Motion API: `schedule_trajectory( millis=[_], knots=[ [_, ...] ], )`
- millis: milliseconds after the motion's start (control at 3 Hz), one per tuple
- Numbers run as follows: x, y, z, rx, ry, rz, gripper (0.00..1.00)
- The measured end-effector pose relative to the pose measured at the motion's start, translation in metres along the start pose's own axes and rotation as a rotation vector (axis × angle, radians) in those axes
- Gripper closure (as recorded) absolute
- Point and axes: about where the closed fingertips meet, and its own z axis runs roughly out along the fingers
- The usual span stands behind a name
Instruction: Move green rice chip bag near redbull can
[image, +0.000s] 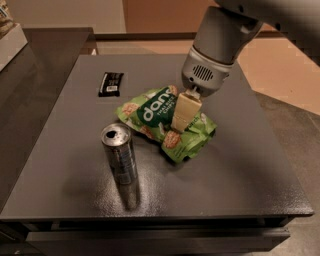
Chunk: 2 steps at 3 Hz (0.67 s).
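The green rice chip bag is a crinkled light-green bag with a dark-green lettered panel. It lies near the middle of the dark table. The redbull can stands upright just left of and in front of the bag, a small gap apart. My gripper comes down from the upper right and is shut on the bag's right part. One cream finger shows on top of the bag; the other is hidden.
A small flat black wrapped bar lies at the back left of the table. A white object sits on the darker counter at the far left. The table's front edge is close below the can.
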Motion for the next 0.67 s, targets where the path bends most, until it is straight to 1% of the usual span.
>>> schedule_trajectory(
  millis=[333,667],
  knots=[
    [0.003,0.018,0.004,-0.020,0.010,-0.014,1.00],
    [0.006,0.030,0.008,-0.031,0.015,-0.009,0.82]
  ],
)
